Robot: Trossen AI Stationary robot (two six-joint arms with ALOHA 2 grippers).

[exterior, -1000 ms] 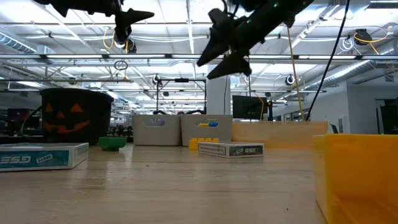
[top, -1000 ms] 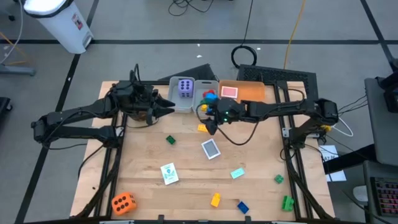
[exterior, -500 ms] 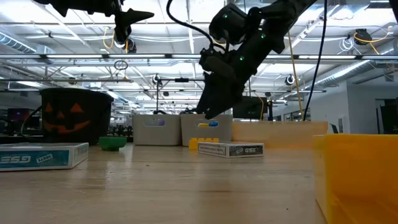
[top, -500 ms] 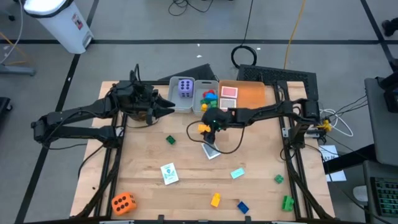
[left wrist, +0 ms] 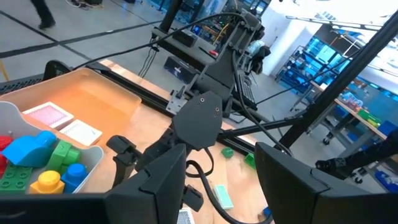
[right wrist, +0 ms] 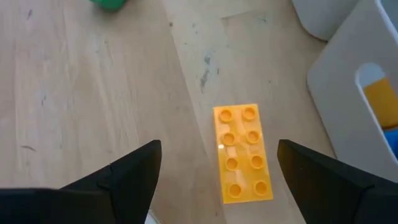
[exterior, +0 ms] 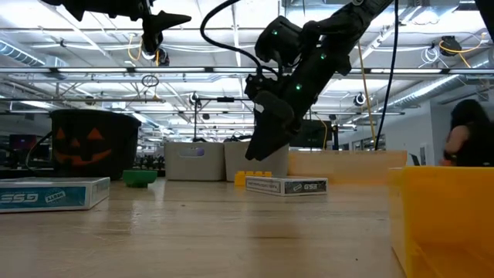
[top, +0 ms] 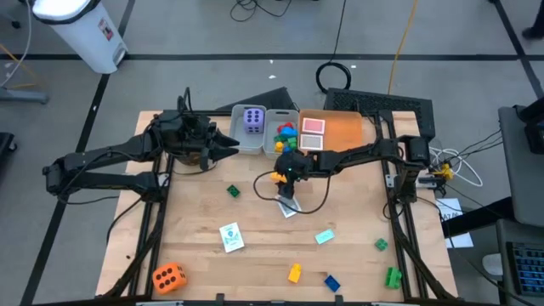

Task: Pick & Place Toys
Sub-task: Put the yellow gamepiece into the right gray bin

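Note:
A yellow two-by-four brick lies flat on the wooden table, studs up, beside the grey bin of bricks. My right gripper hangs open just above it, slanting down, one finger on either side and touching nothing; in the high view the right gripper covers part of the yellow brick. My left gripper waits open and empty in the air near the bin holding the purple die. Other toys lie scattered: a green brick, cards, and an orange die.
The orange tray with a red card stands at the back. A card lies just near of my right gripper. A cyan card, a yellow brick, a blue brick and green bricks lie toward the near right.
My right gripper has come down from high above the table to just over the yellow brick, rolling about its own axis as it sank. No toy has moved.

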